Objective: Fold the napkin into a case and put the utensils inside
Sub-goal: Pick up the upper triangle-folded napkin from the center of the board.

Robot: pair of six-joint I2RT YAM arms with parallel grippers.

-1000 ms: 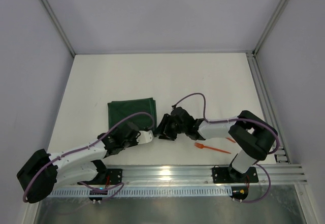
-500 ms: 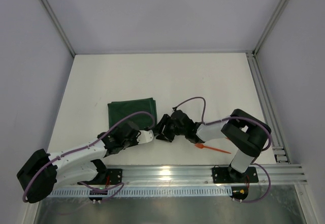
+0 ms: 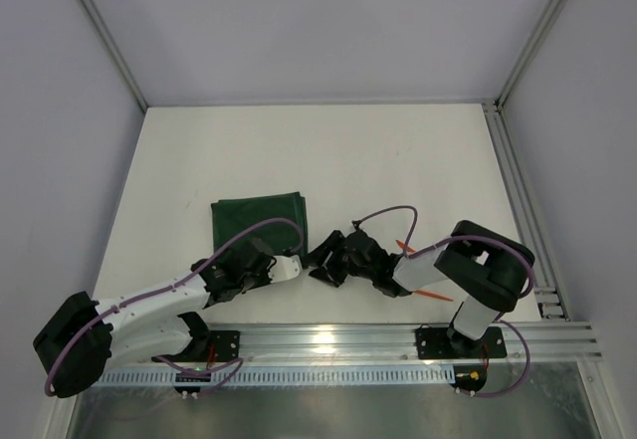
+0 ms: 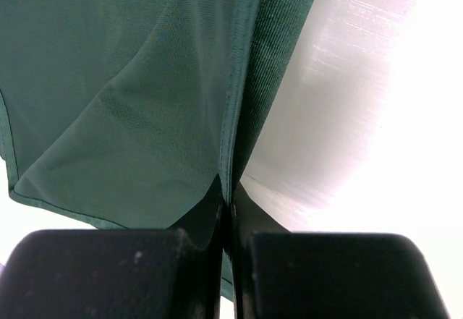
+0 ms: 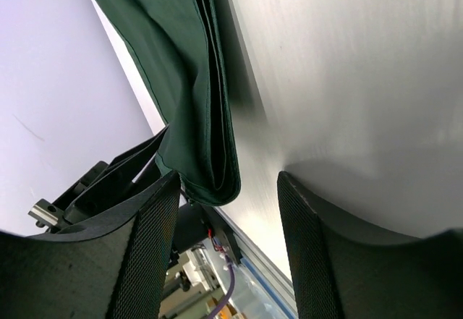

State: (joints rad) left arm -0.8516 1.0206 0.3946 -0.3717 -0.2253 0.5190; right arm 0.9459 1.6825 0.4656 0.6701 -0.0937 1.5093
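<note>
Jaws of the left gripper [image 4: 226,210] are closed tight on a hem of the folded green napkin [image 3: 257,218], near its 5 o'clock corner. At 3 o'clock from it the right gripper [image 3: 320,260] stands wide, the cloth's corner between its jaws, unclamped. Both orange utensils [image 3: 435,295] lie on the table [image 3: 328,160] further toward 3 o'clock, outside the cloth.

We count one dark green cloth napkin [image 3: 257,218], folded over in layers. Thin orange-red plastic utensils [image 3: 435,295]: we make it two, the other utensil [image 3: 405,246] a mere sliver, and we cannot tell which kind either is. White-and-black robot arms: two, left arm [image 3: 149,305] and right arm [image 3: 478,270]. Purple cables [image 3: 249,230]: two, one per arm.
</note>
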